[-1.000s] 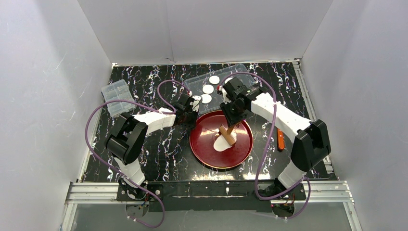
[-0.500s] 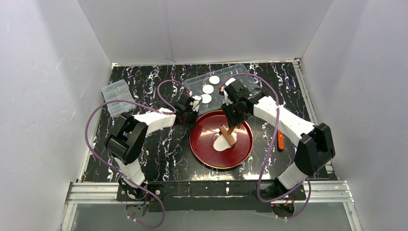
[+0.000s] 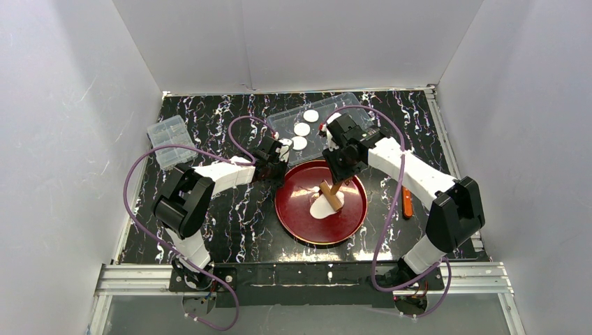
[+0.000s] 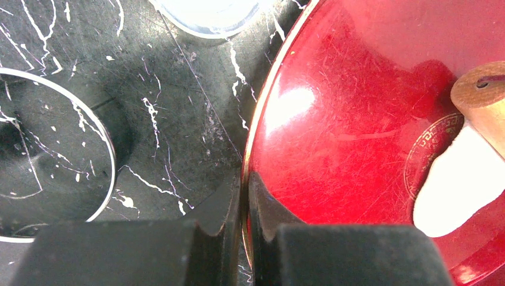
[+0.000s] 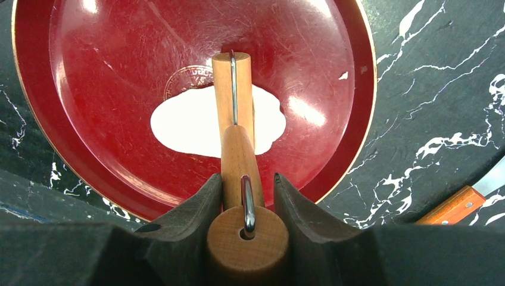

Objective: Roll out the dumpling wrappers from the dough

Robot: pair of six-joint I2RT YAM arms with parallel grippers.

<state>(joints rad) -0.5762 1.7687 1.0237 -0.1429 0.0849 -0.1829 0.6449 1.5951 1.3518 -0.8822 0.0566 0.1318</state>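
Jaws of the right gripper [image 5: 247,185] are clamped on the handle of a wooden rolling pin [image 5: 233,107]. The pin slants down from them so that its far end rests on the dough. Jaws of the left gripper [image 4: 244,182] are pinched together on the left rim of the red plate, its gold edge running between them.

A black marbled counter [image 3: 209,118] carries everything, walled in white on the left, the right and the far side. At its middle sits the red plate [image 3: 290,213], round and shallow, holding only the dough and the pin's tip. Just beyond its far rim lies a clear tray [image 3: 352,103], set at a slant, part of it under the right arm. A smaller clear box [image 3: 169,142] stands well apart near the left wall; I cannot tell what is in it.

The dough [image 3: 322,208] is a flat white irregular patch at about the plate's centre, apart from the rim all round. Three dumpling wrappers [image 3: 301,129] lie in a row in the tray, not touching each other. An orange-handled knife [image 3: 407,202] lies on the counter right of the plate, beside the right arm. A clear round dish stands between plate and box, and bare counter runs along the far wall.
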